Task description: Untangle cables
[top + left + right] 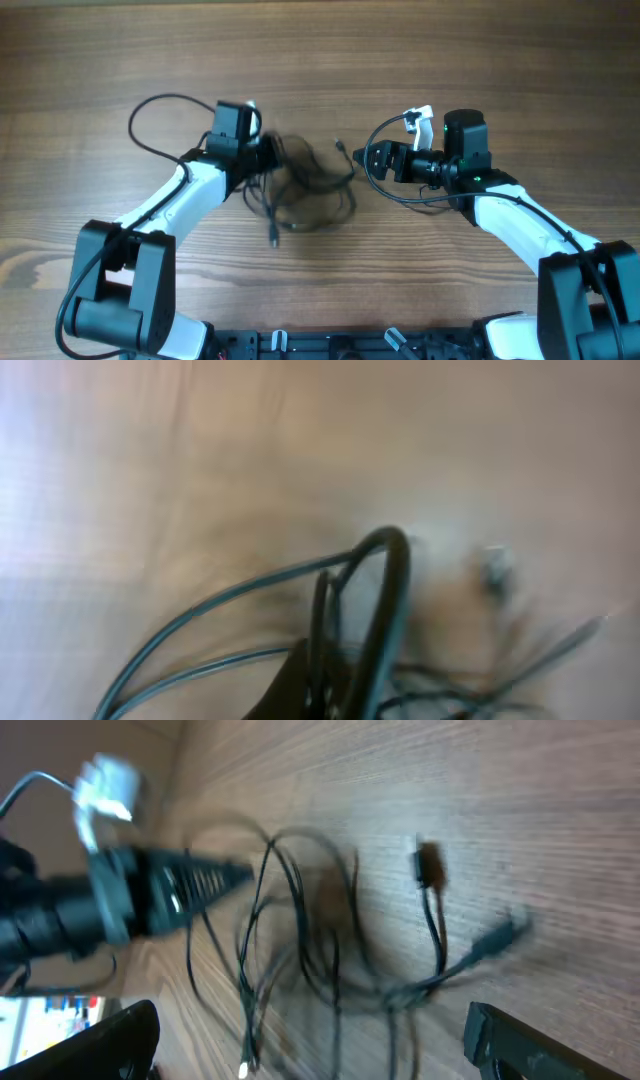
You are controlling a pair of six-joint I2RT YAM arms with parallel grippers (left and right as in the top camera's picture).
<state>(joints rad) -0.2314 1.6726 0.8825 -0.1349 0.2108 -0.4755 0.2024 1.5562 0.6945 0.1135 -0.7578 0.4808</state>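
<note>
The cables [305,190] are a loose tangle of thin black cords on the wooden table between my two grippers. One plug end [340,147] points up and slightly left and another [273,240] hangs toward the front. My left gripper [262,158] is at the tangle's left edge. In the blurred left wrist view its jaws [330,695] are shut on several strands [385,590] that loop up from them. My right gripper [366,160] is open just right of the tangle. In the right wrist view its fingers [310,1040] are spread wide, with the cables [300,920] ahead and between them, untouched.
A thicker black arm wire loops on the table behind the left arm [150,115], and another [400,195] curls round the right wrist. A white tag [420,118] sits on the right arm. The left gripper shows in the right wrist view [170,885].
</note>
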